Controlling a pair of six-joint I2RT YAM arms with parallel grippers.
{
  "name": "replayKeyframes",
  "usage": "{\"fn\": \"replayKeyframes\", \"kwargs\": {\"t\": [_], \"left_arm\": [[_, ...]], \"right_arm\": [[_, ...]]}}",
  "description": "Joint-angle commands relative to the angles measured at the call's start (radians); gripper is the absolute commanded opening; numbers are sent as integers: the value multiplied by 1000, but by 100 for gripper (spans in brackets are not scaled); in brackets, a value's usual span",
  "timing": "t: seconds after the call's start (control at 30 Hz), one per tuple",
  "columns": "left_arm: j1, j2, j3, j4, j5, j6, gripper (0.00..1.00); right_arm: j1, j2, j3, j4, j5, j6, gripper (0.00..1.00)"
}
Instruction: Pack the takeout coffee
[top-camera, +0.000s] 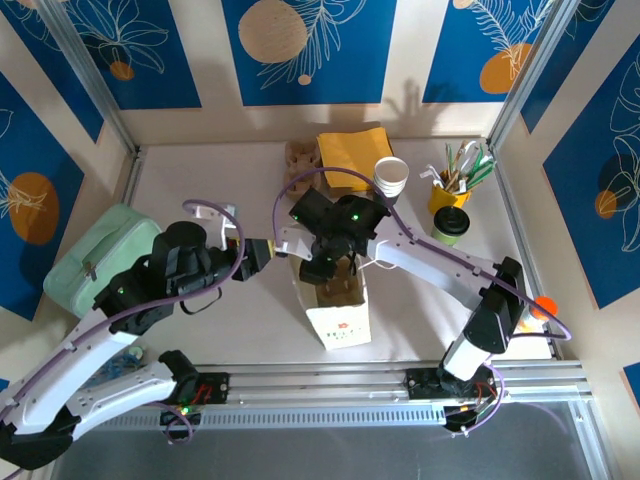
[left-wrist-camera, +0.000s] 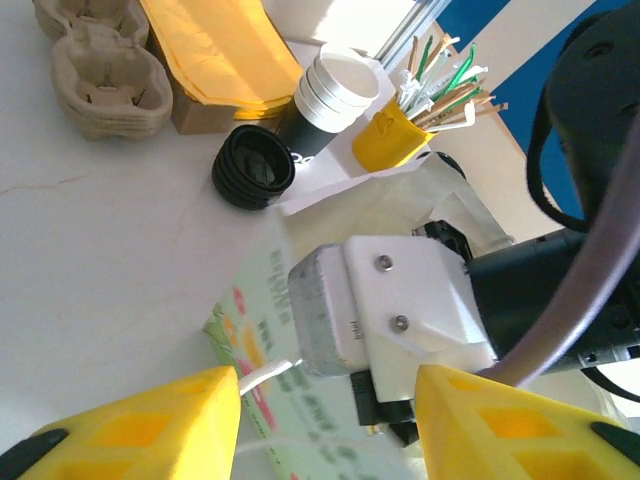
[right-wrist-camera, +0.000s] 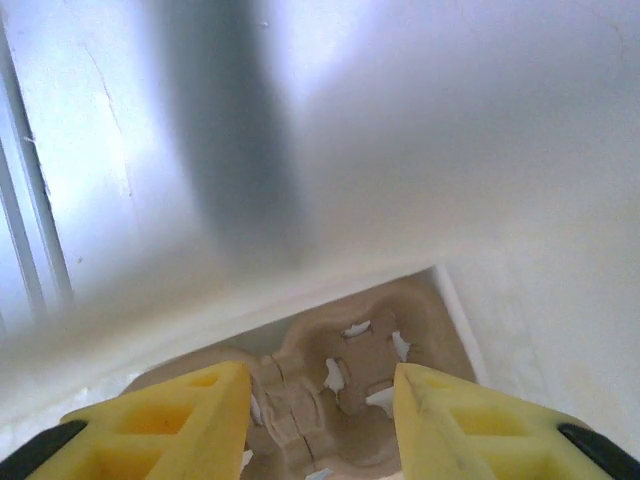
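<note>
Top external view: the coffee cup stood unpacked on the counter, well apart from the paper bag. The right end effector, released, hung over the cup carrier inside the bag. The left end effector, released, waited beside the bag.

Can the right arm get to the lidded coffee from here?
Probably, not directly: the right gripper is down inside the paper bag and must lift out first. The coffee stands unblocked beside the utensil cup.
</note>
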Motion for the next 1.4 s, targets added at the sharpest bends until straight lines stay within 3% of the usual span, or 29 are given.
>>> {"fn": "replayKeyframes", "kwargs": {"t": [0.0, 0.57, 0.77, 0.87, 0.97, 1.17, 1.37], "left_arm": [[6, 0, 18, -21, -15, 23, 50], [3, 115, 28, 14, 47, -40, 51], [-33, 134, 61, -2, 11, -48, 51], [-58, 138, 89, -34, -39, -50, 51], [-74, 143, 108, -65, -76, -49, 51], [-75, 136, 111, -100, -143, -44, 55], [-75, 145, 108, -98, -161, -32, 57]], "right_arm": [[3, -35, 27, -4, -38, -17, 44], [-30, -148, 49, 17, -35, 32, 47], [-58, -225, 53, 28, -25, 105, 50], [-86, -259, 76, 18, -1, 189, 53], [-125, -280, 134, -32, 58, 331, 63], [-221, -279, 228, -232, 150, 649, 71], [-253, -276, 194, -274, 98, 806, 75]]}}
